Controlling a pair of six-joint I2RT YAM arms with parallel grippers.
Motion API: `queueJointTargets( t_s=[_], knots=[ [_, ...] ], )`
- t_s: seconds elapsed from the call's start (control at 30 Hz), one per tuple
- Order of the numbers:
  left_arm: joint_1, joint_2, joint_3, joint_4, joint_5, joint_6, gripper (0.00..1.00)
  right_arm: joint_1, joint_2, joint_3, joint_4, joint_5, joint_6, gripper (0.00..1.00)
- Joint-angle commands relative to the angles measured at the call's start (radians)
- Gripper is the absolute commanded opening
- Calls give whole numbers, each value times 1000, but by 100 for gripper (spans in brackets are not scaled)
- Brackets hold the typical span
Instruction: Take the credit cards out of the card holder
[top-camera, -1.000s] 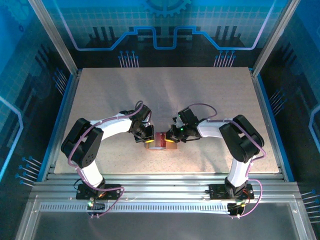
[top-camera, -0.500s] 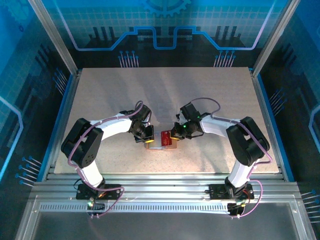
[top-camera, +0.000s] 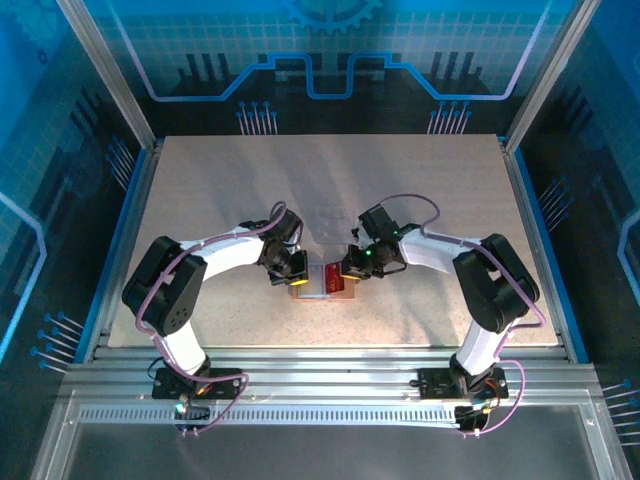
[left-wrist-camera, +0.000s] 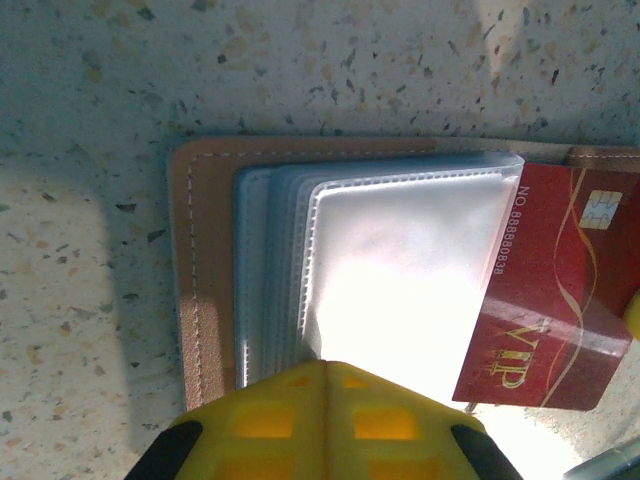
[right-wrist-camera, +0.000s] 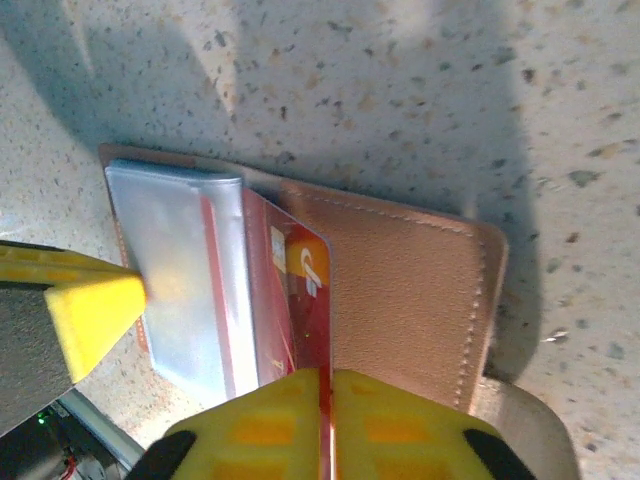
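The card holder (left-wrist-camera: 205, 300) lies open on the table, tan-brown outside, with a stack of clear plastic sleeves (left-wrist-camera: 400, 270) inside. My left gripper (left-wrist-camera: 325, 367) is shut, its yellow tips resting on the near edge of the sleeves. A red credit card (left-wrist-camera: 545, 300) marked VIP sticks halfway out of the sleeves on the right. In the right wrist view that card (right-wrist-camera: 295, 300) stands on edge over the tan flap (right-wrist-camera: 410, 290), and my right gripper (right-wrist-camera: 325, 378) is just opening around its near edge. From above, the holder (top-camera: 320, 291) lies between the left gripper (top-camera: 294, 273) and right gripper (top-camera: 351, 268).
The speckled table (top-camera: 400, 190) is bare around the holder. A yellow finger of the left gripper (right-wrist-camera: 92, 308) shows at the left of the right wrist view, close to the sleeves. Blue-lit walls and a metal frame (top-camera: 530, 230) enclose the table.
My right gripper has drawn back to the right with the red card, which now shows further out of the sleeves. The left gripper has stayed put on the holder.
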Motion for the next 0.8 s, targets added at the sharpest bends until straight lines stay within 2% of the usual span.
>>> queueJointTargets(
  t_s=[0.0,0.27,0.77],
  knots=[
    [-5,24,5,-59,-13,20,6,19,-34,-2,16,-29,40,14],
    [-5,20,3,-59,-13,19,6,26,-70,-27,15,-30,64,15],
    [-4,14,4,-59,-13,19,6,35,-25,-30,48,-53,77,13]
  ],
)
